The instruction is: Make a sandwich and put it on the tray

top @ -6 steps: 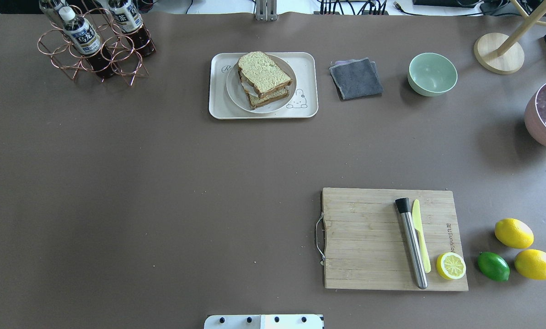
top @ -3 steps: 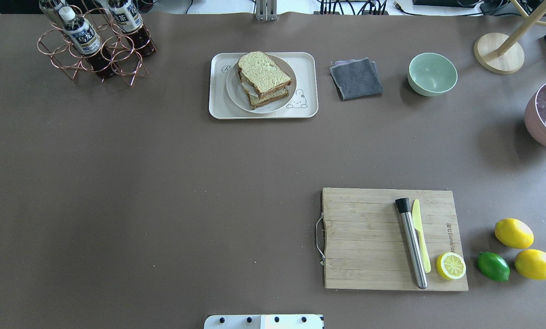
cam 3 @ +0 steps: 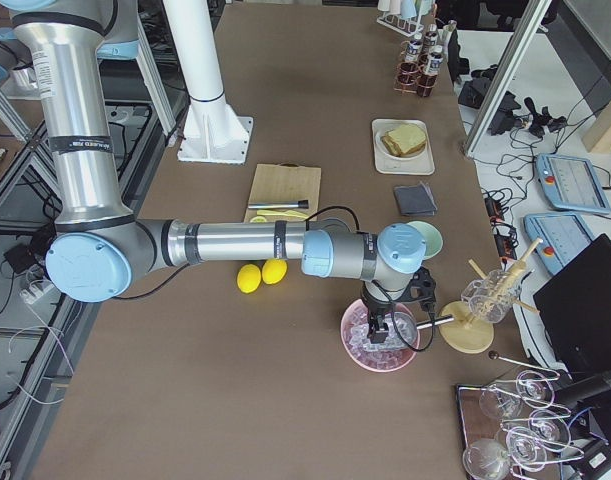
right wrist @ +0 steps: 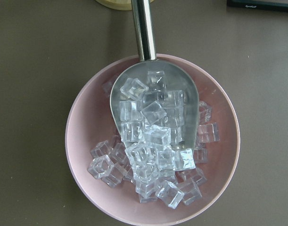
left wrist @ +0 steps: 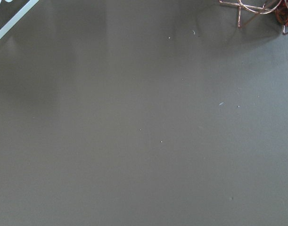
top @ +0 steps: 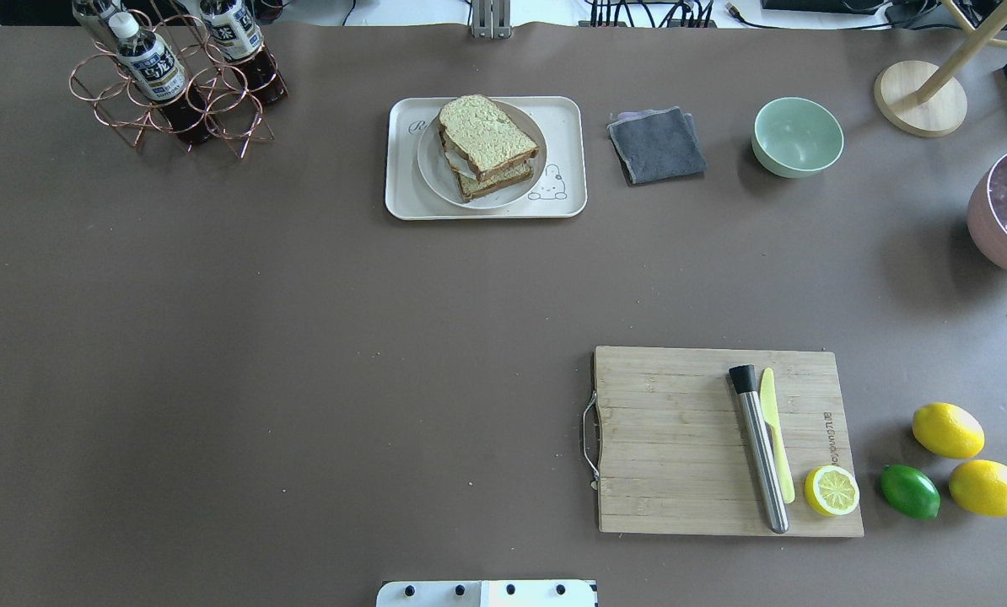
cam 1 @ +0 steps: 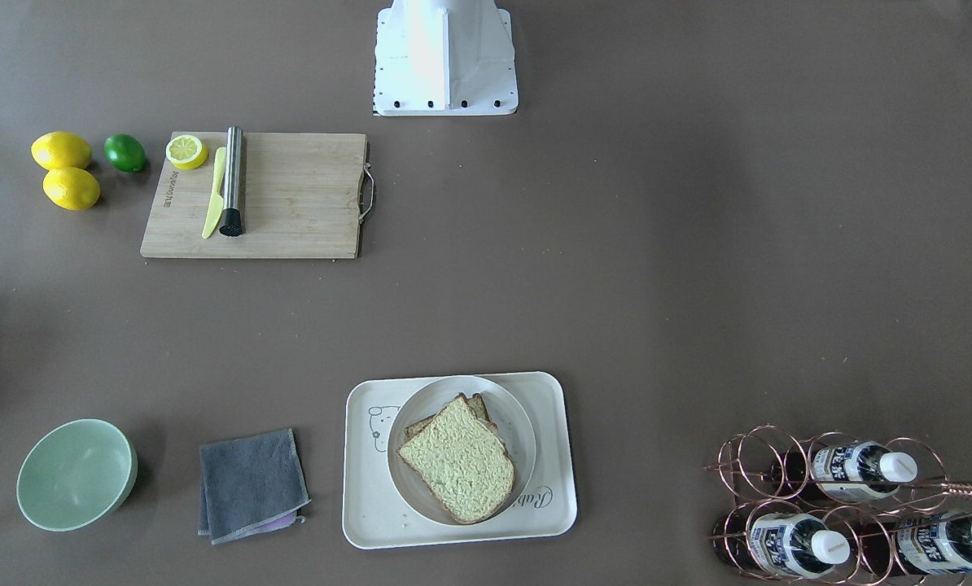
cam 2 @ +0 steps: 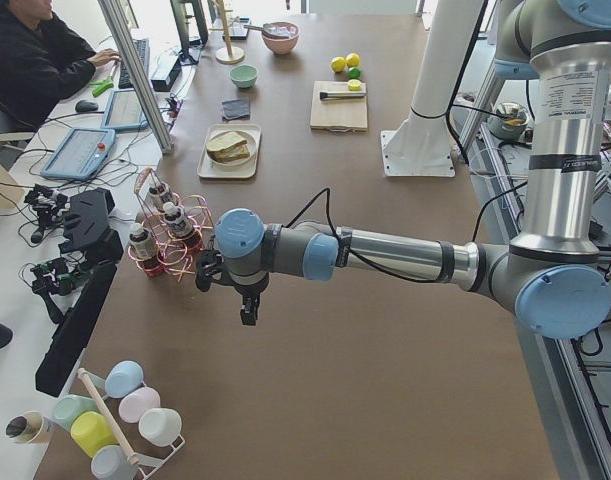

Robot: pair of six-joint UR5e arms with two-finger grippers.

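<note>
Exterior left, sandwich (cam 2: 228, 146) (on tray (cam 2: 216, 170)) beyond left gripper (cam 2: 248, 316)

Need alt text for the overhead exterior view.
A sandwich sits on a round plate on a cream tray at the far middle of a brown table, with no robot arm in view. To its right lie a grey cloth and a green bowl; nearer, a wooden cutting board holds a knife, a steel rod and a half lemon.

wooden board (top: 672, 438), mint bowl (top: 797, 135)
</note>
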